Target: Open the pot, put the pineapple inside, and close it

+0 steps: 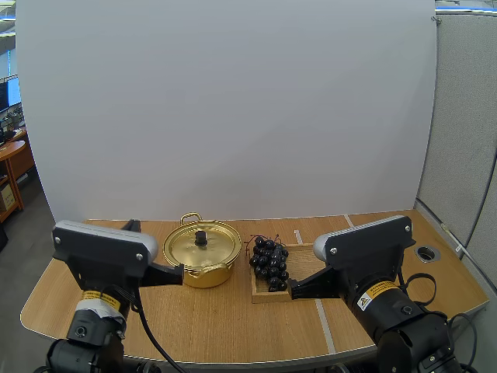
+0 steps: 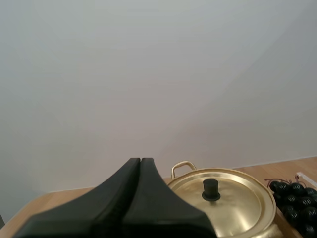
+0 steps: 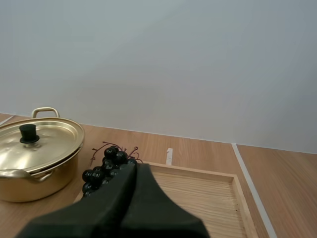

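A gold pot [image 1: 203, 256] with its lid [image 1: 203, 244] on and a black knob [image 1: 201, 238] stands mid-table. To its right a bunch of dark grapes [image 1: 269, 263] lies at the left end of a wooden tray [image 1: 304, 268]; no pineapple is in sight. My left gripper [image 1: 178, 272] is shut, its tips just left of the pot's near side. My right gripper [image 1: 295, 292] is shut over the tray's near edge. From the left wrist, the shut fingers [image 2: 139, 166] sit beside the pot [image 2: 223, 201]. From the right wrist, the shut fingers [image 3: 132, 171] lie just before the grapes [image 3: 106, 167].
White tape lines [image 1: 321, 315] cross the wooden table [image 1: 225, 326]. A round grommet hole [image 1: 427, 252] sits near the table's right edge. A white backdrop stands behind. Bare tabletop lies in front of the pot and tray.
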